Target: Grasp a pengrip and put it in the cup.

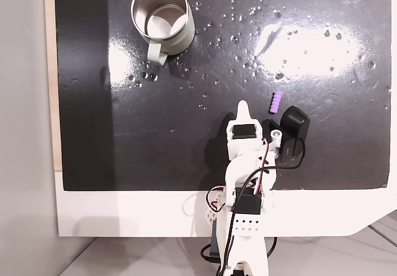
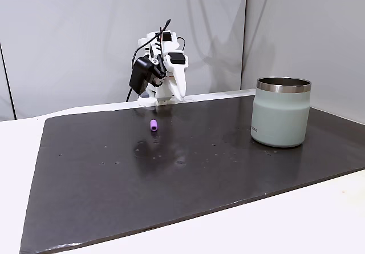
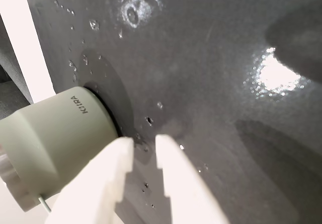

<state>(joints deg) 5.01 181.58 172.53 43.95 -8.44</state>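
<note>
Your small lilac ribbed pengrip (image 1: 275, 103) lies loose on the glossy black mat (image 1: 322, 158) covering the white worktop (image 1: 124, 217), just beside the arm's black camera block (image 1: 293, 130) and within easy reach, a placement that looks meant to make the pick-up short. In a fixed view the pale grey-green steel-lined cup (image 1: 162, 19) stands upright with its mouth open, well apart from the pengrip at the mat's far-left corner, so the carry will likely cross most of the mat. The white arm (image 1: 245, 183) sits folded back over its base at the mat's near edge, its gripper (image 1: 244, 106) pointing out across the mat. From the wrist view you see the gripper (image 3: 145, 148) with its two white fingers (image 3: 113, 183) parted by only a narrow gap, holding nothing, aimed toward the cup (image 3: 55, 138) and not at the pengrip. Judged from this, your grasp has not begun.
</note>
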